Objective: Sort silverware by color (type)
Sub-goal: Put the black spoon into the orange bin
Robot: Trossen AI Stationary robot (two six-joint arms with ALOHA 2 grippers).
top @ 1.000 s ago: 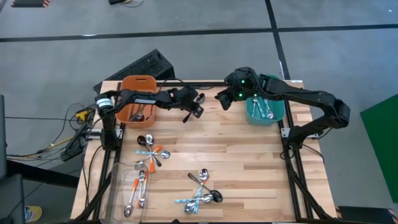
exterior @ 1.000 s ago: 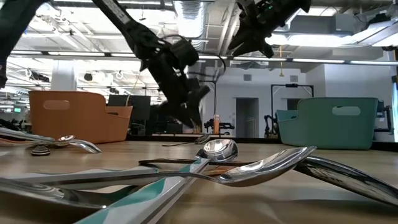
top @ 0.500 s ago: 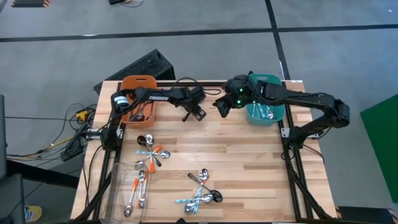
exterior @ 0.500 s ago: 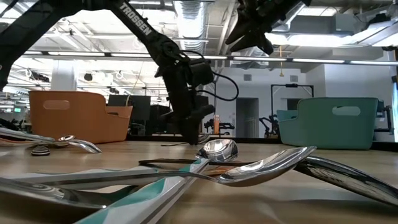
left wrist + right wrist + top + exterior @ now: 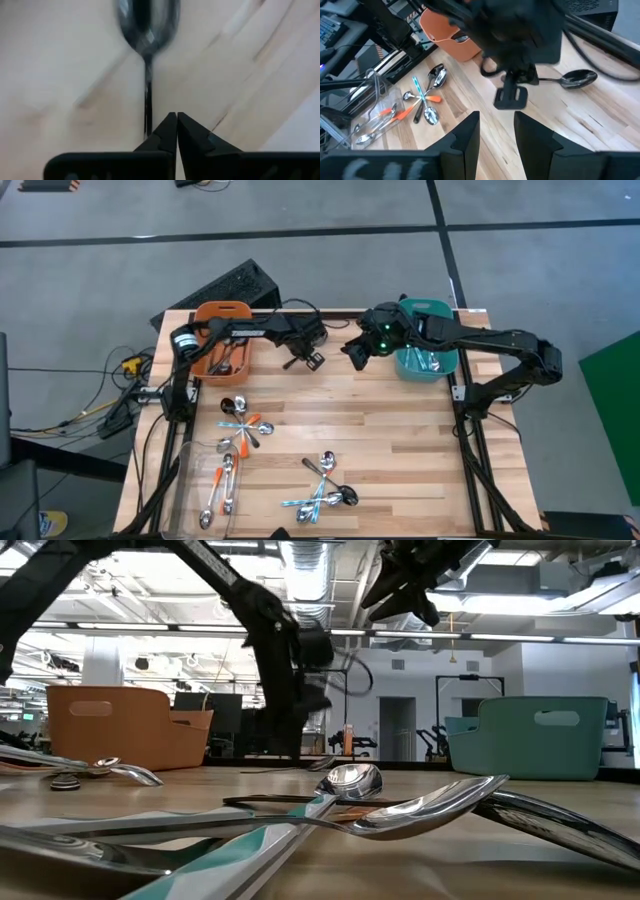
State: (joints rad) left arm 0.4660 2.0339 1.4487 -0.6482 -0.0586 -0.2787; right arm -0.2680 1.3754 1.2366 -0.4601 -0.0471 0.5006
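Observation:
A dark spoon [image 5: 147,30] lies flat on the wooden table at the far middle; it also shows in the right wrist view [image 5: 575,78]. My left gripper [image 5: 310,360] is shut and points down right beside the spoon's handle end [image 5: 147,127]; in its own wrist view the fingertips [image 5: 176,120] are closed together. My right gripper [image 5: 352,352] is open and empty, high above the table [image 5: 405,595], just right of the left one, near the teal bin. Other spoons with orange, light-blue and dark handles lie in heaps [image 5: 240,425] [image 5: 322,488] toward the near side. My left gripper's shut fingers [image 5: 162,135] stand down at the table beside the dark spoon's handle end [image 5: 147,125]. I cannot tell whether they touch it. The spoon lies flat on the table, its bowl pointing away from the fingers.
An orange bin [image 5: 222,312] holding spoons stands at the far left, and a teal bin [image 5: 425,308] holding spoons at the far right. A clear tray [image 5: 190,480] with orange-handled spoons sits at the near left. Bare wood lies at the middle right.
My left gripper has dropped toward the table, gone a little toward the table's left edge, and now stands more upright. My right gripper has shifted slightly toward the near edge.

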